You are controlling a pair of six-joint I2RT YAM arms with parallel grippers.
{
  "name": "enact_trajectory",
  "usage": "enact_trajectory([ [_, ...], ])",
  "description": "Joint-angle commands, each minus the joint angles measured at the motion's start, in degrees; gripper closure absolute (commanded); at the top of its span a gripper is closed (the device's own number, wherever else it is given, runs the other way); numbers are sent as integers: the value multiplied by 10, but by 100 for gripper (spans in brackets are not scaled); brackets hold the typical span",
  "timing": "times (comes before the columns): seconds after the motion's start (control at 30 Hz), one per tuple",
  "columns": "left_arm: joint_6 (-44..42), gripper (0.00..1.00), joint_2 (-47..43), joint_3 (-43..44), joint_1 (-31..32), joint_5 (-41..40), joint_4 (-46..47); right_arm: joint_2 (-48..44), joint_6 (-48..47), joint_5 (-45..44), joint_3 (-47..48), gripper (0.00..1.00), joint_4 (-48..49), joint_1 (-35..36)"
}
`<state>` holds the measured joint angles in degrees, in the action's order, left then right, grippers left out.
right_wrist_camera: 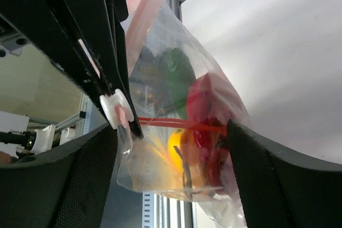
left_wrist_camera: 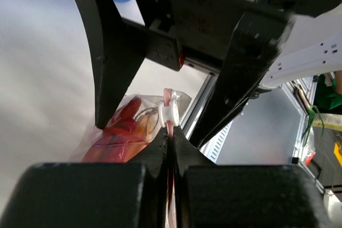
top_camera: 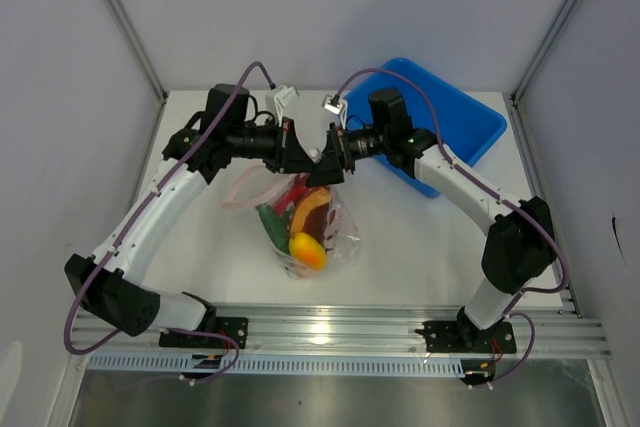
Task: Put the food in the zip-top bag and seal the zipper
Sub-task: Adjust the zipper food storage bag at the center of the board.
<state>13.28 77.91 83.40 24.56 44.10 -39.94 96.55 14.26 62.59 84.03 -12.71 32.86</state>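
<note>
- At the centre of the surface (top_camera: pixel 430 237), between the two arms: the zip-top bag (top_camera: pixel 338 235), held up by its top edge. Whether its lower end rests on the surface cannot be told.
- Inside the bag: the food (top_camera: pixel 307 249), including a yellow-orange fruit, a green chili (top_camera: pixel 268 221) and red pieces. No piece shows outside the bag, so the filling step is judged complete.
- Left claw (left_wrist_camera: pixel 170 141): fingers pressed together on the zipper (right_wrist_camera: pixel 140 12), right beside the white slider (left_wrist_camera: pixel 169 112).
- Right claw (right_wrist_camera: pixel 168 145): fingers spread wide, one on each side of the bag's upper part, gripping nothing.
- Blue bin (top_camera: pixel 455 122): at the far right of the surface, beyond the right arm and apart from the bag.
- Remaining step: the seal.
  - The slider sits against the left claw's fingers, and the pink strip flares outward beyond it. How much of the track is already closed cannot be read.
  - As a judgement, the right claw has yet to close on the bag's edge by the slider as anchor, so that the left claw can let go, regrip and draw the slider along the strip.
</note>
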Motion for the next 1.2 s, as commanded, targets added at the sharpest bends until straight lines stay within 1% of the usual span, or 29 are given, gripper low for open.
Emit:
enact_trajectory([
  [0.0,48,99,-5,13,-5,13,44,-1,14,15,-17,20,49,4],
  [0.1,63,99,-7,7,-5,15,58,-6,32,21,-34,27,73,6],
  [0.13,66,99,-7,7,-5,15,64,-8,33,21,-37,29,77,6],
  [0.17,67,99,-6,7,-5,16,64,-7,34,21,-38,34,77,7],
  [0.23,66,99,-4,7,-6,20,64,-8,32,23,-42,38,77,11],
  [0.27,65,99,-4,8,-6,20,62,-8,33,22,-44,44,76,11],
  [0.3,65,100,-5,7,-6,20,61,-6,34,22,-44,47,75,11],
  [0.33,63,99,-5,5,-6,20,60,-6,34,25,-44,53,74,11],
  [0.43,63,99,-7,1,-7,23,62,-8,36,29,-45,61,73,12],
  [0.47,63,99,-7,-1,-7,25,63,-7,39,32,-45,67,74,12],
  [0.5,62,99,-5,-2,-7,25,62,-7,43,34,-45,70,77,12],
  [0.53,60,100,-4,-2,-7,22,60,-6,46,39,-44,79,82,12],
  [0.6,51,99,-5,-1,-8,16,50,-8,53,44,-40,91,81,12],
  [0.63,47,100,-5,1,-8,6,45,-8,53,44,-38,100,74,12],
  [0.8,12,100,-9,23,-15,-36,13,-15,43,63,-33,100,48,10],
  [0.83,8,93,-9,26,-17,-44,9,-15,42,65,-33,100,46,8],
  [0.9,-5,83,-8,31,-18,-45,4,-16,45,69,-33,100,44,7],
  [0.93,-11,74,-8,33,-18,-42,1,-17,46,71,-33,100,42,7],
  [1.0,-11,67,-14,26,-19,-24,4,-16,51,75,-27,100,44,7],
  [1.03,-11,61,-15,13,-19,-17,12,-15,53,74,-26,100,40,7],
  [1.1,-11,58,-27,5,-18,-8,16,-14,57,75,-20,100,42,5],
  [1.13,-11,53,-28,-9,-18,-8,17,-13,63,76,-18,100,44,4],
  [1.17,-13,51,-31,-12,-18,-6,17,-12,64,76,-16,100,44,4],
])
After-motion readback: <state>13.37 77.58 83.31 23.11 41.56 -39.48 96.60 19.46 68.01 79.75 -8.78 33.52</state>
